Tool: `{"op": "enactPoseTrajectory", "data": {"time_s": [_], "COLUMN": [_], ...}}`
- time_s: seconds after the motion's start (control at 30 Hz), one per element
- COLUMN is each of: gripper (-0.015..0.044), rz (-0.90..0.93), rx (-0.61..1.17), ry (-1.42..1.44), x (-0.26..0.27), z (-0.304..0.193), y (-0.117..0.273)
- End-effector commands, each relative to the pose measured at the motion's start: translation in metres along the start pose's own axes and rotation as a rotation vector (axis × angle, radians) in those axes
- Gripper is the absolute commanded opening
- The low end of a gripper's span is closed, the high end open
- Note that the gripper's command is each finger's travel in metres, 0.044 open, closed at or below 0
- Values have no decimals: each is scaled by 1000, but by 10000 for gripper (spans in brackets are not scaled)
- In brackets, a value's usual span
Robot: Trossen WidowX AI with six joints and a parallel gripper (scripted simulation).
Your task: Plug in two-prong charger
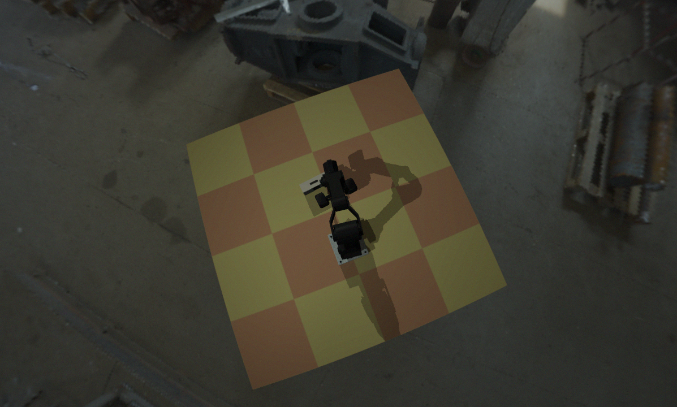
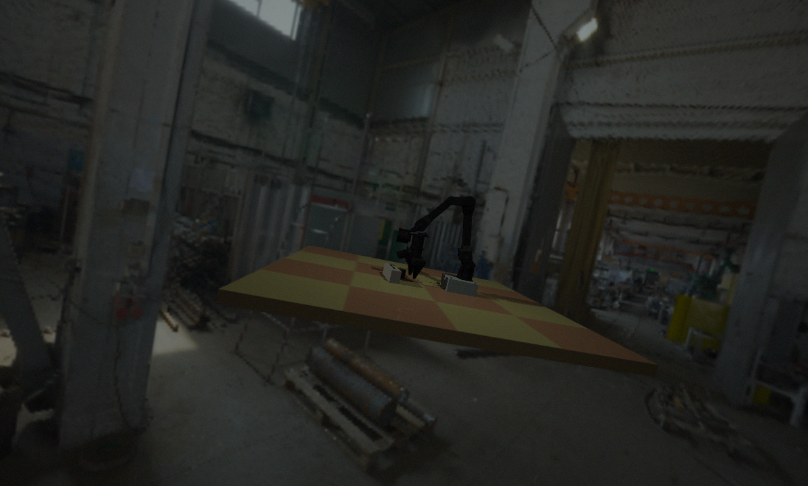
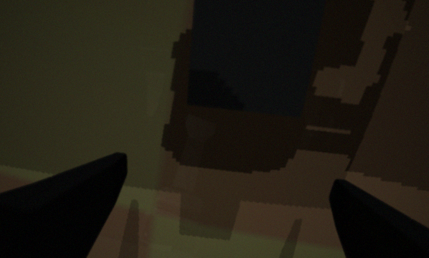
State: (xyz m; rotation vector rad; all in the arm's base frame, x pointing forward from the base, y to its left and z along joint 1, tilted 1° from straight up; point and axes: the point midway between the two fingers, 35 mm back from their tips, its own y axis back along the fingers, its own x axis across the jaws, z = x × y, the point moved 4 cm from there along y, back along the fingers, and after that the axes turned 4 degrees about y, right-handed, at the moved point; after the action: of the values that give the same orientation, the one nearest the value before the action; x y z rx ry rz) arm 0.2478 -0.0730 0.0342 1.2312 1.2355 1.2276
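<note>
The charger [image 3: 254,54] is a dark blue-black block standing out against the board in the wrist view. It lies beyond the open fingertips, at the top centre, and runs out of the frame. Its prongs cannot be made out. The power strip [image 1: 307,187] [image 2: 391,273] is a pale block with dark slots, left of the gripper in the top and exterior views. The arm covers its right part in the top view, and it is out of the wrist view. My gripper [image 3: 230,176] [image 2: 415,276] points down, open and empty, low over the board beside the strip. In the top view the arm hides the fingertips.
The checkered yellow and orange board [image 1: 275,334] [image 2: 382,305] carries everything. The arm's pale base plate [image 1: 337,254] [image 2: 460,286] stands behind the gripper, toward the bottom of the top view. Shadows of the arm darken the board around the charger.
</note>
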Motion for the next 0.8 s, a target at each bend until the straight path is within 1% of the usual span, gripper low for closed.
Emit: {"op": "enactPoseTrajectory", "data": {"time_s": [0.0,0.2,0.27,0.77], "gripper": [440,440,440,440], "rz": [-3,-31,-41,-42], "rx": [-158,-489,-560,-569], "ry": [-6,3,9,10], "x": [0,1,2,2], "z": [0,-5,-7,-7], "y": [20,59,68,69]}}
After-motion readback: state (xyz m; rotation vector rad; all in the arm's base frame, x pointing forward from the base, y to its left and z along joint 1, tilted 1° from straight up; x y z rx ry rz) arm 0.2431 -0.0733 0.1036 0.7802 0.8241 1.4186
